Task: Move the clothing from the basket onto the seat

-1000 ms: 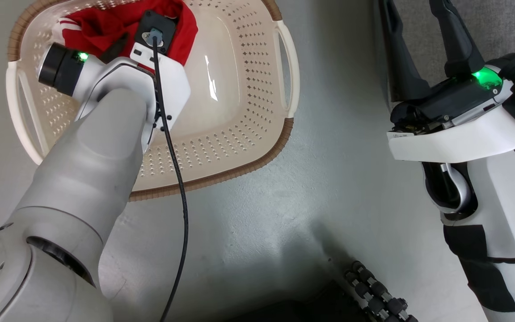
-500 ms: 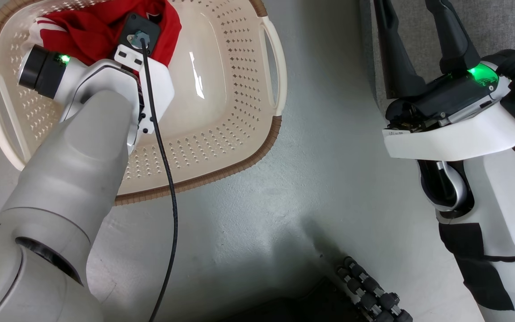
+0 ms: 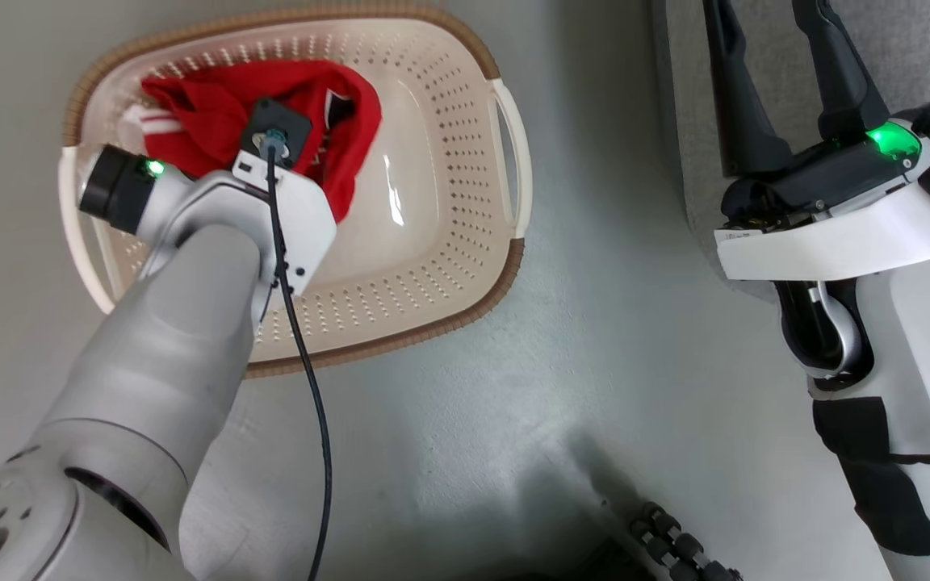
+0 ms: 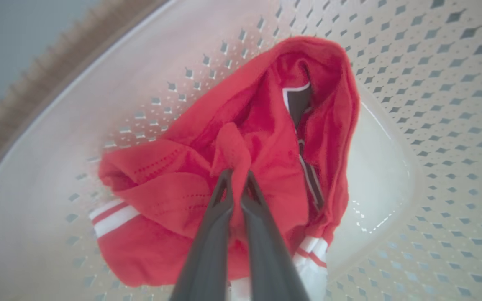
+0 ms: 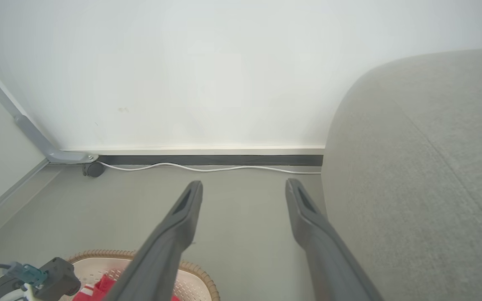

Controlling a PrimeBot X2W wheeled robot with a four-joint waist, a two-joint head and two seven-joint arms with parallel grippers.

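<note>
In the head view the left arm [image 3: 190,323] hides its own fingers and part of the clothing [image 3: 207,113]. The left wrist view shows the left gripper [image 4: 237,179] closed, pinching a raised fold of this red clothing, which lies inside the basket [image 3: 453,169], in its far-left part. The right gripper [image 5: 244,189] hangs to the right of the basket, fingers apart and empty, beside the seat [image 5: 425,167]; the head view crops its tips. The basket stands on a grey floor [image 3: 586,363]. Beyond the basket, a white cable [image 5: 207,168] runs along the foot of a white wall [image 5: 207,75].
</note>
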